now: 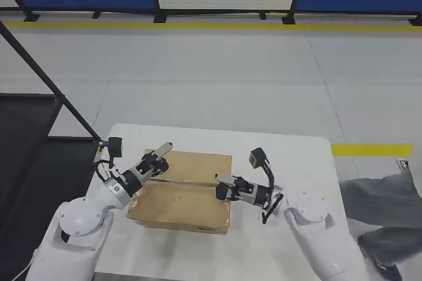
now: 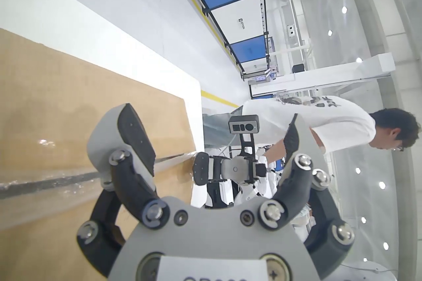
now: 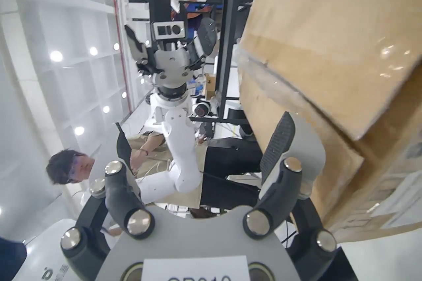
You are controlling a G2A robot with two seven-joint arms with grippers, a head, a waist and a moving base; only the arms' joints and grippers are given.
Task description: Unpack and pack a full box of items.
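A closed cardboard box [image 1: 186, 190] lies on the white table [image 1: 302, 165], with a clear tape seam [image 1: 183, 181] running across its top. My left gripper [image 1: 160, 157] hovers open over the box's left top, one finger above the cardboard; the box [image 2: 66, 104] lies beside that gripper [image 2: 214, 139]. My right gripper [image 1: 222, 188] stands open at the box's right end, level with the seam. Its wrist view has the box's corner [image 3: 329, 42] close beside one finger [image 3: 278, 144] of the right gripper [image 3: 201, 147]. Nothing is between either pair of fingers.
A black frame with a dark panel [image 1: 28, 133] stands just left of the table. The table has bare room to the right of the box [image 1: 302, 232] and a strip behind it [image 1: 197, 137]. A yellow floor line [image 1: 371, 149] runs off to the right.
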